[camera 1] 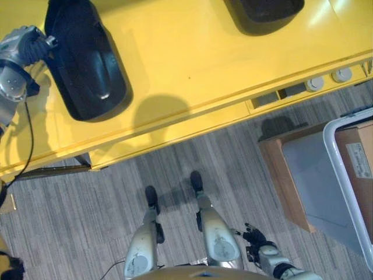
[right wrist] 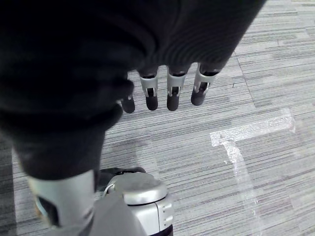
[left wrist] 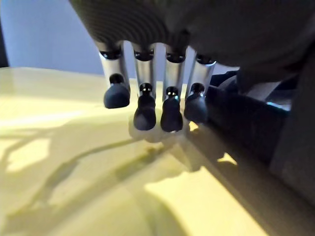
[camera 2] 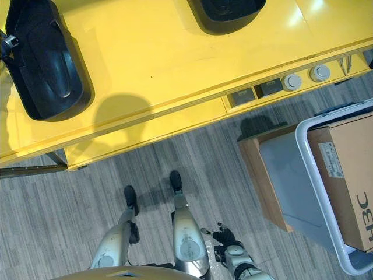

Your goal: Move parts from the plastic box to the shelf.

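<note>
The left hand [left wrist: 162,64] hangs over the glossy yellow shelf [camera 1: 192,64], its fingers [left wrist: 145,110] straight and holding the rim of a smooth black moulded part [camera 1: 84,61] with a rounded, tapering shape. A second black part [camera 2: 227,13] lies further right on the shelf. Right again, the grey plastic box [camera 2: 303,181] (white-rimmed) holds a cardboard carton [camera 2: 349,175]. The right hand [right wrist: 167,83] hangs low over the striped grey floor [right wrist: 256,73], fingers relaxed and empty.
</note>
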### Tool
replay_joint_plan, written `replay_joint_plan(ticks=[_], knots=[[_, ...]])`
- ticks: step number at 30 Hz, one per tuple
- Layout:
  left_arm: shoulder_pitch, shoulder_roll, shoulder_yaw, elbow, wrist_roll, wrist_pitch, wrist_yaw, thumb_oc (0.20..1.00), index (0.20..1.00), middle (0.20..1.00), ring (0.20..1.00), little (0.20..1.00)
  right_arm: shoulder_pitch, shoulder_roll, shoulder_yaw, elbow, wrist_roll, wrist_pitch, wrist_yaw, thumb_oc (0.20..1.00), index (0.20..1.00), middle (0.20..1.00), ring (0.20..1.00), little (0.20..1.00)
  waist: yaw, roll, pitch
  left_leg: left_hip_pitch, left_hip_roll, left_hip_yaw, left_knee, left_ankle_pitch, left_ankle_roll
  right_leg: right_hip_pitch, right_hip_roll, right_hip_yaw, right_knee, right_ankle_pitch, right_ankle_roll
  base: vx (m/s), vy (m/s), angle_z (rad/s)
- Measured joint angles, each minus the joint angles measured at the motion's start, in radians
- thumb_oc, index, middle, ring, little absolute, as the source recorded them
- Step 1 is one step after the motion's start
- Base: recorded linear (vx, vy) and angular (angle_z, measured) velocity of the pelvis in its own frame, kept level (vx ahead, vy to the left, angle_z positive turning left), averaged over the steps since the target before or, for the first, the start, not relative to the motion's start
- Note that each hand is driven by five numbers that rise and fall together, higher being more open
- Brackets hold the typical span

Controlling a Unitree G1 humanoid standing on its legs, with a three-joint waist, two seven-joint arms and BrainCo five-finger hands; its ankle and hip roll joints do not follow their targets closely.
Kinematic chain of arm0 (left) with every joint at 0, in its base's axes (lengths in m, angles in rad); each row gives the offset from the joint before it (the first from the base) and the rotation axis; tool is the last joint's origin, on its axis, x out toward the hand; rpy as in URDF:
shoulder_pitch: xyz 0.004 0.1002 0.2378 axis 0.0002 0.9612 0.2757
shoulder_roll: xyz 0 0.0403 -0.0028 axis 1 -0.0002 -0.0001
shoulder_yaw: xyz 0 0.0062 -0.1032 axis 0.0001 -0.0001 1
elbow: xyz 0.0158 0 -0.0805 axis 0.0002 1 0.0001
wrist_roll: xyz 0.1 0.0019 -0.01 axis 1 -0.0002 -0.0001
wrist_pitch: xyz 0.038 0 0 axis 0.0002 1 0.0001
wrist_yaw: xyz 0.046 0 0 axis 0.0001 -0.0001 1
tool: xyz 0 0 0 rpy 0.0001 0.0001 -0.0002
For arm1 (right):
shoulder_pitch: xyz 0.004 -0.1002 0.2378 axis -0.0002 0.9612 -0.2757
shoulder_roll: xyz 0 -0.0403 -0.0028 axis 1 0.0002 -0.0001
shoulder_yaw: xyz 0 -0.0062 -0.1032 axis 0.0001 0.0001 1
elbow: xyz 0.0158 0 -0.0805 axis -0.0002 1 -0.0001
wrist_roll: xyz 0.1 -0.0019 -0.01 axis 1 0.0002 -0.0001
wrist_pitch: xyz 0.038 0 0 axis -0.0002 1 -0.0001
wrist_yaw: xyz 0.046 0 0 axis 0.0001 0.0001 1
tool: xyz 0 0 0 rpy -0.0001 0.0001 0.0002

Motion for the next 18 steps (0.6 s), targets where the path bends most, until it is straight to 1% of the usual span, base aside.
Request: replay_joint_plan(ticks=[3, 9, 11, 15, 16, 18], knots=[[0.001, 0.021, -0.006, -0.022, 0.038, -0.023, 0.001, 0.2, 0.2, 0.2, 0.2, 0.2, 0.0, 0.0, 0.0, -0.001, 0.0, -0.003, 0.01, 1.0, 1.0, 1.0, 1.0, 1.0, 0.001, 0.0, 0.0, 0.002, 0.0, 0.001, 0.0, 0.0, 0.0, 0.001, 0.0, 0.001, 0.0, 0.0, 0.0, 0.0, 0.0, 0.0], [-0.002, 0.026, -0.046, -0.031, 0.102, -0.027, 0.022, 0.2, 0.2, 0.2, 0.2, 0.2, 0.0, 0.0, 0.0, 0.0, -0.001, -0.008, 0.01, 1.0, 1.0, 1.0, 1.0, 1.0, 0.006, 0.0, 0.0, 0.002, 0.0, 0.003, 0.0, 0.0, -0.001, 0.001, 0.0, 0.002, 0.0, 0.002, -0.002, 0.0, 0.0, 0.0], [-0.002, 0.048, -0.071, -0.048, 0.12, -0.029, 0.035, 0.2, 0.2, 0.2, 0.2, 0.2, 0.0, 0.0, 0.0, -0.003, 0.0, -0.01, 0.01, 1.0, 1.0, 1.0, 1.0, 1.0, 0.005, 0.0, 0.0, 0.002, 0.0, 0.004, 0.0, 0.0, 0.0, 0.001, 0.0, 0.002, 0.0, 0.002, -0.002, 0.0, 0.0, 0.0], [0.021, 0.049, -0.046, -0.052, 0.126, -0.038, 0.041, 0.2, 0.2, 0.2, 0.2, 0.2, 0.0, 0.0, 0.0, -0.003, 0.0, -0.021, 0.01, 1.0, 1.0, 1.0, 1.0, 1.0, 0.005, 0.0, 0.0, 0.003, 0.0, 0.006, 0.0, 0.0, 0.0, 0.0, 0.001, 0.004, 0.0, 0.002, -0.003, 0.0, 0.0, 0.0], [0.021, 0.049, -0.043, -0.053, 0.126, -0.038, 0.041, 1.0, 1.0, 1.0, 1.0, 1.0, 0.0, 0.0, 0.0, -0.003, 0.0, -0.022, 0.01, 1.0, 1.0, 1.0, 1.0, 1.0, 0.004, 0.0, 0.0, 0.003, 0.0, 0.006, 0.0, 0.0, 0.0, 0.001, 0.001, 0.004, 0.0, 0.002, -0.003, 0.0, 0.0, 0.0], [0.028, 0.042, -0.02, -0.051, 0.126, -0.035, 0.041, 1.0, 1.0, 1.0, 1.0, 1.0, 0.0, 0.0, 0.0, -0.003, 0.0, -0.021, 0.01, 1.0, 1.0, 1.0, 1.0, 1.0, 0.005, 0.001, 0.0, 0.004, 0.0, 0.005, 0.0, 0.0, 0.0, 0.001, 0.001, 0.003, 0.0, 0.003, -0.003, 0.0, 0.0, 0.0]])
